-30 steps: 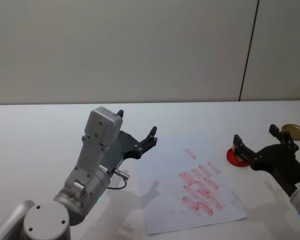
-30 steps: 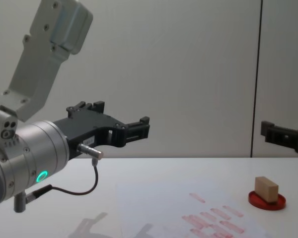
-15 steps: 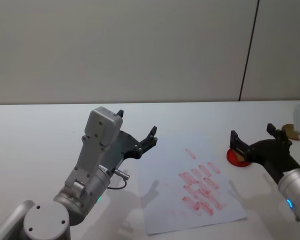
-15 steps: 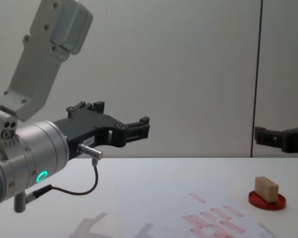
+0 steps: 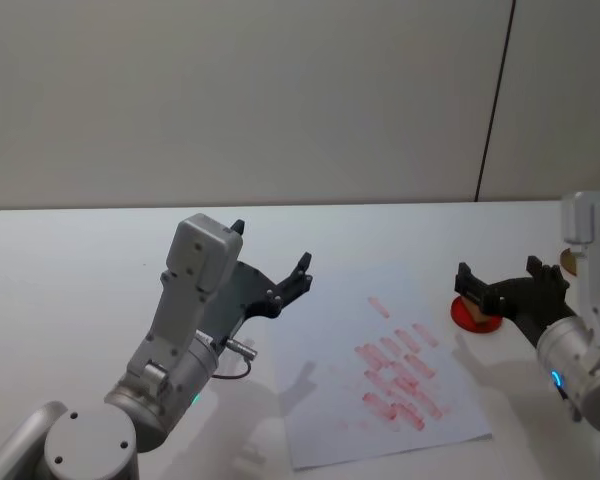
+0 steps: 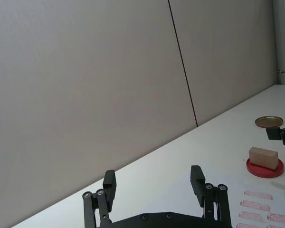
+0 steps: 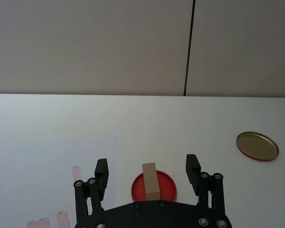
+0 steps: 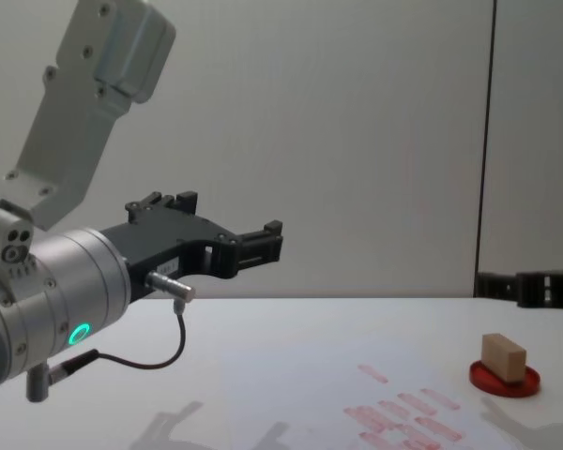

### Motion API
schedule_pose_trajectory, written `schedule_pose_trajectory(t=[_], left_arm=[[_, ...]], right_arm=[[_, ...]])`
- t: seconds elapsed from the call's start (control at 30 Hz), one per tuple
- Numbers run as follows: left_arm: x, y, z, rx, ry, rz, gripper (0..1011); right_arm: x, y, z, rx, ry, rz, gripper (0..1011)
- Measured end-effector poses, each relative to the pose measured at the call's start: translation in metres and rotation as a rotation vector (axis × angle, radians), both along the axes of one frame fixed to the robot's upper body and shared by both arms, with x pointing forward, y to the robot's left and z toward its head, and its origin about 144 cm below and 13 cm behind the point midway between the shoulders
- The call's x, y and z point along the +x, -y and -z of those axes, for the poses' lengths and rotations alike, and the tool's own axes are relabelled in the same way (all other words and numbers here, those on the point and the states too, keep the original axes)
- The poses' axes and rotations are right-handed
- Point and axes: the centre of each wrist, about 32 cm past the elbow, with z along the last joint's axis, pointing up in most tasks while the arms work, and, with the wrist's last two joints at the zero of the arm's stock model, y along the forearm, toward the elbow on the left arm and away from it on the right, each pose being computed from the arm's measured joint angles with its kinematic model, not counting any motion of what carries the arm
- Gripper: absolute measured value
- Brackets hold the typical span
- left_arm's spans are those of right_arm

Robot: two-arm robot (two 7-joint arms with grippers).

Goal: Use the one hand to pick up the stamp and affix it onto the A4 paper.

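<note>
As the stamp [image 7: 150,181] stands on the red ink pad [image 7: 169,189], the right gripper [image 7: 147,162], jaws released, is best lowered squarely astride it; the left gripper [image 5: 273,245] is parked centre-left, jaws likewise released.

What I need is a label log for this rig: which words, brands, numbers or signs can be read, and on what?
No text can be read.
Red marks on the A4 paper: rows of rectangles, too blurred to read.
Stamp, red ink pad, gold lid: no lettering visible.
Right gripper, open by the stamp, and left gripper, open, raised beside the paper: only a small white label on the left one's body, too small to read.
</note>
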Motion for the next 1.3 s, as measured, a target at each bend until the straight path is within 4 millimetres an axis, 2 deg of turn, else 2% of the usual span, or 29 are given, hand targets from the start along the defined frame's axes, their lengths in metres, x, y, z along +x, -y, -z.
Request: schedule_pose_trajectory(t=[0.4, 0.77, 1.13, 1.17, 1.3], left_arm=[[0.000, 0.000, 0.000, 0.000, 0.000, 0.000, 993], [0.000, 0.000, 0.000, 0.000, 0.000, 0.000, 993], [0.000, 0.000, 0.000, 0.000, 0.000, 0.000, 993], [0.000, 0.000, 0.000, 0.000, 0.000, 0.000, 993], [0.000, 0.000, 0.000, 0.000, 0.000, 0.000, 993]], right_arm=[[0.027, 0.001, 0.007, 0.002, -0.087, 0.012, 1003], [0.044, 0.000, 0.014, -0.018, -0.139, -0.009, 992], [0.056, -0.002, 0.023, -0.036, -0.184, -0.020, 733], [0.058, -0.002, 0.024, -0.038, -0.190, -0.019, 666], [0.060, -0.003, 0.026, -0.042, -0.198, -0.017, 545]])
